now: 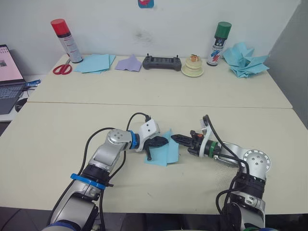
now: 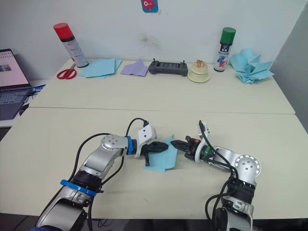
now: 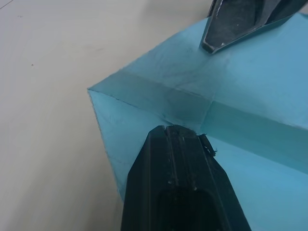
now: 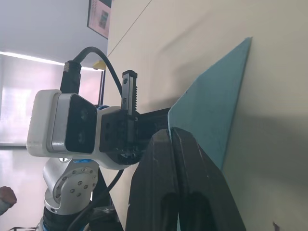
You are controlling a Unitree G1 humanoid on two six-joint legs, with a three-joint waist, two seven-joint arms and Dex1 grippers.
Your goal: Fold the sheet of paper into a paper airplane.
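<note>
Light blue sheet of paper [image 1: 163, 154] lies on the near desk [image 1: 57, 139], front centre, partly folded, creases visible, one edge lifted off the surface in my right wrist view. My left tool [image 1: 160, 142] sits on the sheet's 9 o'clock side, fingers together, pressing down on the paper; in the left wrist view its black tip rests right at a crease junction. Its toothed slide bar sticks down toward the desk at the sheet's edge. My right tool [image 1: 176, 137] comes in from 3 o'clock, fingers closed together, tip touching the sheet's right edge. Can't tell if paper is pinched between them or just touched. Two tools tip to tip, close, sheet between and under them.

Far desk, 12 o'clock row, left to right:
- red-capped spray can [image 1: 66, 40]
- red scissors [image 1: 62, 69]
- flat stack of light blue sheets [image 1: 94, 63]
- small lilac paper piece [image 1: 128, 63]
- black controller [image 1: 162, 62]
- roll of tape [image 1: 192, 69] with something small on top
- green-capped spray can [image 1: 219, 43]
- heap of light blue crumpled paper

Laptop [image 1: 8, 77] open at 10 o'clock, off the desk's left edge.
</note>
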